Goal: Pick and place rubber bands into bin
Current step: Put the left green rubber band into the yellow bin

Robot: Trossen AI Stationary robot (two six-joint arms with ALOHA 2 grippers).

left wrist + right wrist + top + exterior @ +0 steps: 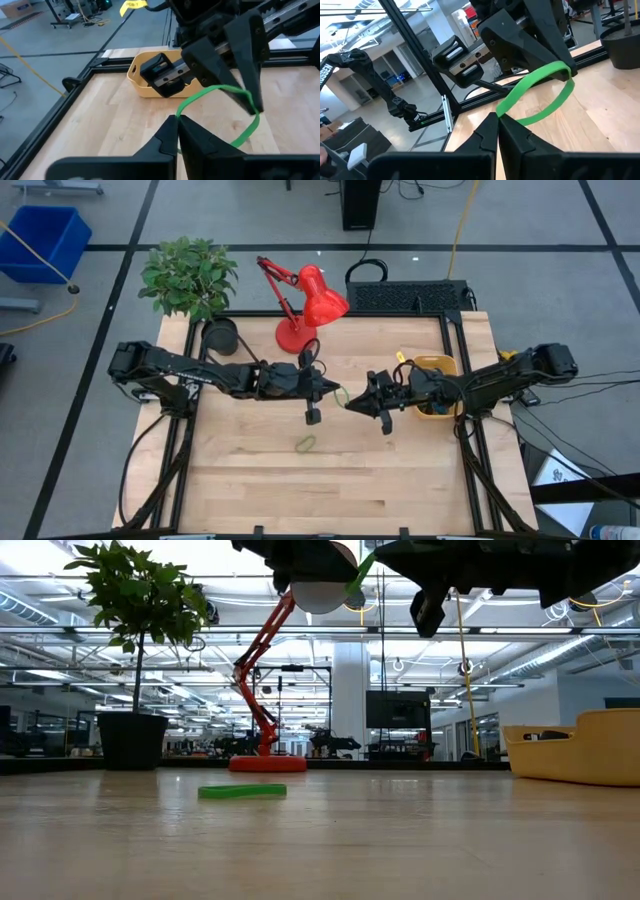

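A green rubber band (pixel 342 394) hangs in the air between my two grippers over the middle of the table. It also shows in the low view (pixel 360 568). My left gripper (pixel 332 390) is shut on its left end and my right gripper (pixel 356 400) is shut on its right end. A second green rubber band (pixel 306 444) lies flat on the table nearer the front edge, and shows in the low view (pixel 242 791). The yellow-orange bin (pixel 437 385) stands on the table at the right, under my right arm, with something dark inside. My left gripper pinches one end of the green loop (pixel 181 113) between its two shut fingertips, coming level from the table's left. The band is lifted clear of the table and arcs across to the other gripper as an open loop, not drawn tight. My right gripper pinches the opposite end of the loop (pixel 501 111) between its two shut fingertips, coming level from the table's right. The band is clear of the table and curves away to the left gripper's fingers (pixel 547 47).
A red desk lamp (pixel 300 305) and a black plant pot (pixel 220 335) with a leafy plant (pixel 188 275) stand at the table's far edge. A blue crate (pixel 45 240) sits on the floor at far left. Bare wood lies toward the near edge.
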